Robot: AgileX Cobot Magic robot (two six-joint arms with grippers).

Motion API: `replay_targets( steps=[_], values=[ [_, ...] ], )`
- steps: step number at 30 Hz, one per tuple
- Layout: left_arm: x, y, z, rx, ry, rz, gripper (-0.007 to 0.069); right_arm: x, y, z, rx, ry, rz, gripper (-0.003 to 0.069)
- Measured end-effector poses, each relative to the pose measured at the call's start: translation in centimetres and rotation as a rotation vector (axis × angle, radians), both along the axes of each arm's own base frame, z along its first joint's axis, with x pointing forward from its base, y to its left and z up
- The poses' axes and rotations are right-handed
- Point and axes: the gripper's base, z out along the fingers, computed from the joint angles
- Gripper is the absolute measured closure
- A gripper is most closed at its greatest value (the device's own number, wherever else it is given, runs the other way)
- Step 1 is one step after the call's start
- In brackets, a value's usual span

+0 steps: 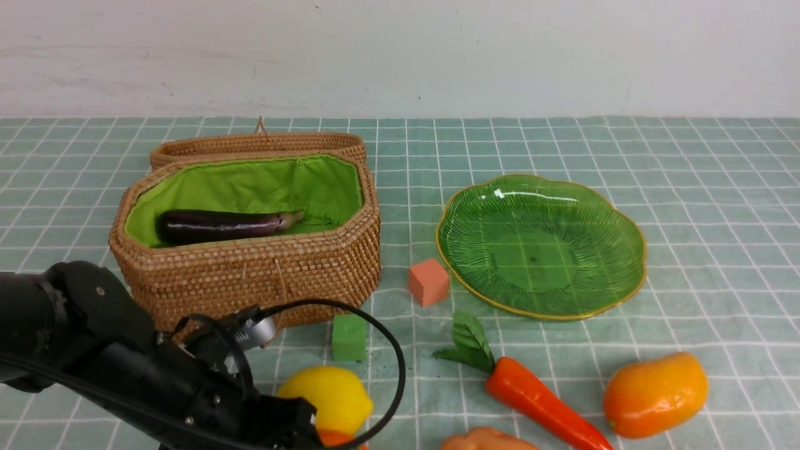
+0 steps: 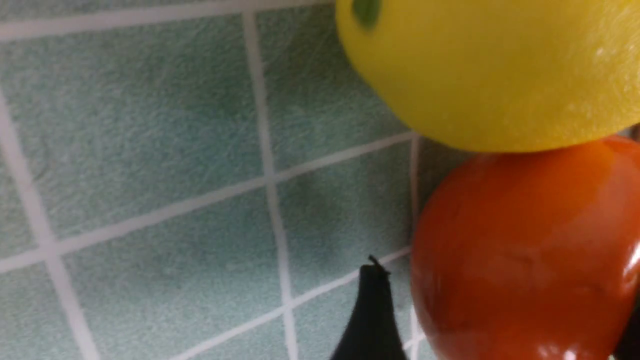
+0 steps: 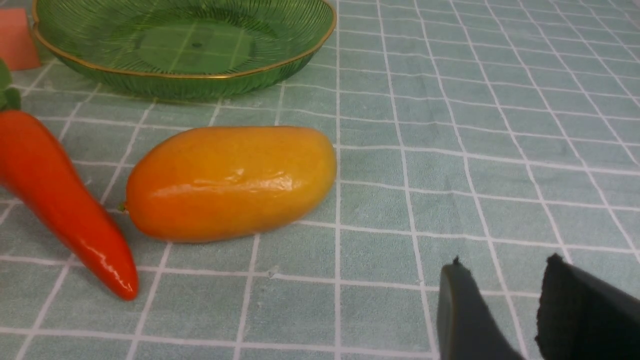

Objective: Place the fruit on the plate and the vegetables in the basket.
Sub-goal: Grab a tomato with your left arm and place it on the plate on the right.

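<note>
A green checked cloth (image 1: 687,187) covers the whole table. The biggest thing on it is the brown wicker basket (image 1: 250,269), at the back on the left. Its lid (image 1: 256,145) is tipped open behind it. The purple eggplant (image 1: 222,225) lies inside on the bright green lining. To the right of the basket sits the green glass plate (image 1: 540,247) with its gold edge.

The black left arm (image 1: 94,337) reaches in low from the left, in front of the basket. The orange carrot (image 1: 537,400) lies at a slant near the front, with its leaves pointing at the plate. The mango (image 1: 655,394) lies just to its right. The yellow lemon (image 1: 328,397) sits beside the end of the left arm. The round orange-red fruit (image 2: 520,250) touches the lemon on its near side. A bit of the tan potato (image 1: 484,439) shows at the front edge. A salmon cube (image 1: 429,282) stands by the plate, and a small green cube (image 1: 349,337) stands by the basket.

The left pincer (image 2: 500,290) is spread wide around the round fruit. One black fingertip (image 2: 372,310) is just beside the fruit. The right pincer (image 3: 505,260) is spread too, with only cloth between its tips. The mango lies ahead of it, well apart.
</note>
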Motion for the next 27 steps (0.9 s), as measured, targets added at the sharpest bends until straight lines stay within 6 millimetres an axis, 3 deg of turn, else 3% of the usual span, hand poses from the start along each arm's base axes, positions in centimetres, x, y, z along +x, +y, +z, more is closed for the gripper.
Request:
replay_targets(
  steps=[4,27],
  values=[
    [0.03,-0.13,0.08,-0.018,0.006,0.014,0.0225,0.0,0.0,0.0,0.0,0.0,0.0,0.0419],
    [-0.22,-0.73,0.41,-0.105,0.064,0.065,0.0227,0.0,0.0,0.0,-0.001,0.0,0.0,0.0419]
  ],
)
